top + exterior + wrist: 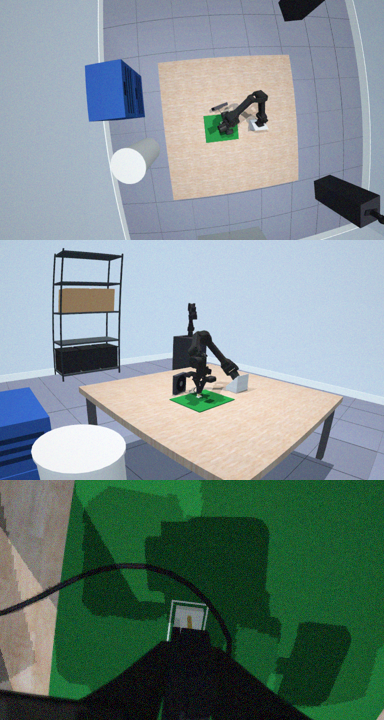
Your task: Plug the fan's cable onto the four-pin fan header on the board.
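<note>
The green board (210,138) (220,400) (325,510) lies flat on the table. The fan (219,106) (179,383) stands upright beside the board. Its dark cable (131,566) arcs over the board to the right side of my fingertips in the wrist view. My gripper (199,392) (189,652) points down at the board, shut on the plug. The fingers hide the plug. Just beyond the fingertips the white header (198,395) (184,611) shows with a gold pin, inside a pale printed outline. How deep the plug sits cannot be seen.
A white wedge-shaped stand (262,128) (240,383) is under the arm's base, off the board's side. The wooden table (232,169) (198,432) carries all this. A blue cabinet (104,93) and a white cylinder (128,165) (79,448) stand beyond the table's edge.
</note>
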Available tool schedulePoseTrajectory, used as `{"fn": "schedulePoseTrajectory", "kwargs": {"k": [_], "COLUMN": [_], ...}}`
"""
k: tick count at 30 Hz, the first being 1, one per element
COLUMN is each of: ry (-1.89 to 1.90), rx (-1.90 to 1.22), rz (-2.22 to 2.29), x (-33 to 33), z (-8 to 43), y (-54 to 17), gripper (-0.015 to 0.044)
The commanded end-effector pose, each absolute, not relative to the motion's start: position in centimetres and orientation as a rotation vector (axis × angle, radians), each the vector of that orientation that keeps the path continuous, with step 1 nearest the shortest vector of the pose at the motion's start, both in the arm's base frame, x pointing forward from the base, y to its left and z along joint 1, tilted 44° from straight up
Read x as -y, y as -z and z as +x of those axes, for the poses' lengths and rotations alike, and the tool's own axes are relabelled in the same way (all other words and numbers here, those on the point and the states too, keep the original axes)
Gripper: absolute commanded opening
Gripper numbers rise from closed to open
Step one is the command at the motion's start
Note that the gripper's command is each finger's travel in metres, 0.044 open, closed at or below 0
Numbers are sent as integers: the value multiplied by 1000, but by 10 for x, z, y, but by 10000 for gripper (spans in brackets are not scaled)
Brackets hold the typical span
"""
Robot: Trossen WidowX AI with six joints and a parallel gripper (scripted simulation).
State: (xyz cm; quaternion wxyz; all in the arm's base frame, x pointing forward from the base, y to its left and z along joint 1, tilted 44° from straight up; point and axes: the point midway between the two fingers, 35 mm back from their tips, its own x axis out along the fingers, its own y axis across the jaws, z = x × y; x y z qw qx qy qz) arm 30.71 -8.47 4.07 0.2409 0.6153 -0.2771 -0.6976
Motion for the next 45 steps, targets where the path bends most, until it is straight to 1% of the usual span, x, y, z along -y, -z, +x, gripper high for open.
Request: {"fn": "schedulePoseTrajectory", "kwargs": {"k": [1,45], "ry": [1908,1908], "rx": [756,755], "rz": [1674,1673], "x": [86,88], "z": [305,304], "y": [-40,-37], "gripper": [0,0]}}
